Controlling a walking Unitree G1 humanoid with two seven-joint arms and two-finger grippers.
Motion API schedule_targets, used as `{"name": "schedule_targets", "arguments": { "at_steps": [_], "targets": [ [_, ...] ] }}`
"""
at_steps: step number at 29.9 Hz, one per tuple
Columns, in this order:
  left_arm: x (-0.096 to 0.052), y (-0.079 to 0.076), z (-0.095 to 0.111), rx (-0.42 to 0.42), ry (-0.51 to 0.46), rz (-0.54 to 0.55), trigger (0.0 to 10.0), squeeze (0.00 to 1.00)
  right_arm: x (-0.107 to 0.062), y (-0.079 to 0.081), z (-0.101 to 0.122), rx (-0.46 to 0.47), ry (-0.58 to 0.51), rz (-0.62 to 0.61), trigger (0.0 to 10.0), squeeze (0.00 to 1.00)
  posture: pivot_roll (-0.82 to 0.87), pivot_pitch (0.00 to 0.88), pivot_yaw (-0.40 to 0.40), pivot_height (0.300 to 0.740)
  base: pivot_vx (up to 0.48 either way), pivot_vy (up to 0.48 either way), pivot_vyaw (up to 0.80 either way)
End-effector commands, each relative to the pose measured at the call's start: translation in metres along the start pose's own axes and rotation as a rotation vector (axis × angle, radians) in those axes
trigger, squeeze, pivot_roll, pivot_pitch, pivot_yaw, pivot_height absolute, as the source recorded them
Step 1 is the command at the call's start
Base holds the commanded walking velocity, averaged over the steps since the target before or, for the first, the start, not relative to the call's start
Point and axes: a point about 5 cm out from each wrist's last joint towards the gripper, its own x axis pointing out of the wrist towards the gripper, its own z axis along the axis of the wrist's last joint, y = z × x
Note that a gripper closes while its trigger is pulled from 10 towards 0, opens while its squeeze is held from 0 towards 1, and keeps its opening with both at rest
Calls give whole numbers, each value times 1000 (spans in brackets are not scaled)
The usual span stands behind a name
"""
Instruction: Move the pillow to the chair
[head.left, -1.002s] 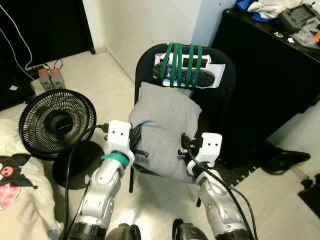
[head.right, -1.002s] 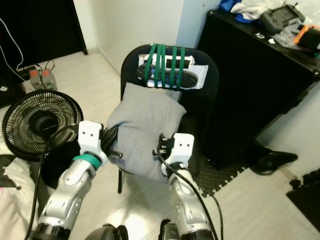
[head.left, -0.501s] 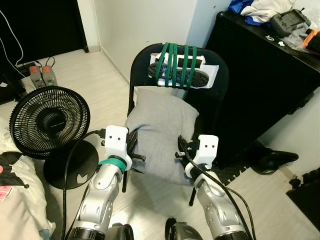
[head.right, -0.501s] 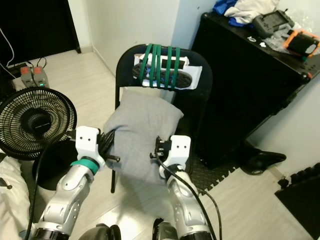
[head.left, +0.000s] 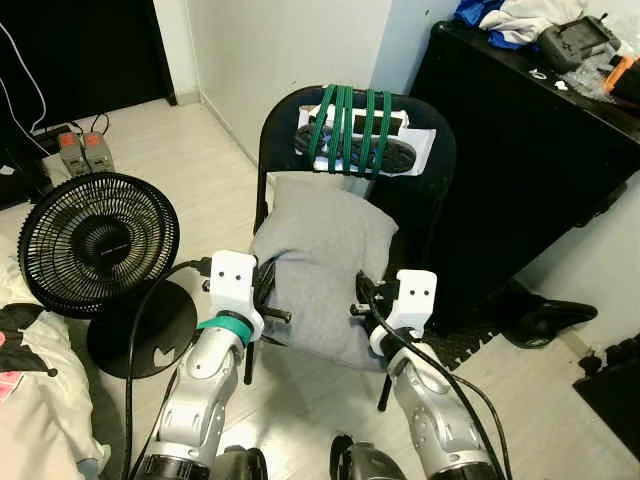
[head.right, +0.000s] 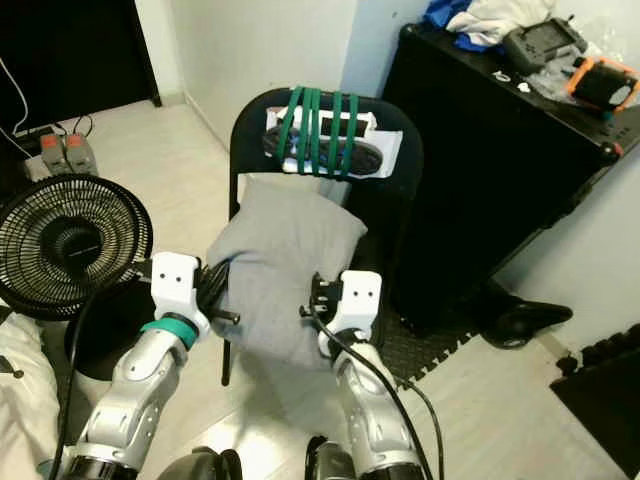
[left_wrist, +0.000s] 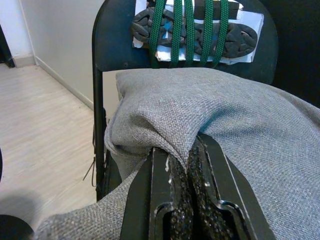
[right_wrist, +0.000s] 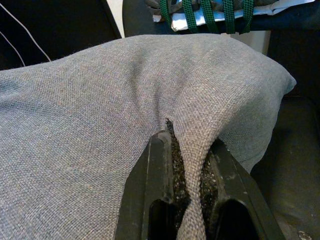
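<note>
A grey fabric pillow (head.left: 322, 262) lies over the seat of a black folding chair (head.left: 437, 160) just in front of me. Its far end stops short of the chair back, where green straps (head.left: 350, 128) bind a white and black object. My left gripper (left_wrist: 186, 165) is shut on a fold at the pillow's left edge. At the right edge, my right gripper (right_wrist: 189, 172) is likewise shut on a pinch of the grey cloth. The pillow's near edge hangs between my two wrists (head.left: 236, 283).
A black floor fan (head.left: 96, 246) stands to the left of the chair, my gripper's cable running beside my left arm. A black cabinet (head.left: 545, 160) with clutter on top stands to the right. Bedding (head.left: 35, 380) lies at lower left. Pale wood floor runs around the chair.
The camera has shifted a little, framing the chair slightly differently. Both grippers stay shut on the pillow, which sits in much the same place on the chair.
</note>
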Motion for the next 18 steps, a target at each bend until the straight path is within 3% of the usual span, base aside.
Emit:
{"name": "schedule_targets", "arguments": {
  "at_steps": [1, 18],
  "targets": [
    [2, -8, 7, 12, -39, -35, 10000, 0, -2, 5, 0, 15, -10, 9, 10000, 0, -39, 85, 11, 663, 0, 0, 0],
    [2, -7, 7, 12, -38, -35, 10000, 0, -2, 5, 1, 14, -11, 2, 10000, 0, -39, 91, 19, 638, 0, 0, 0]
  ]
}}
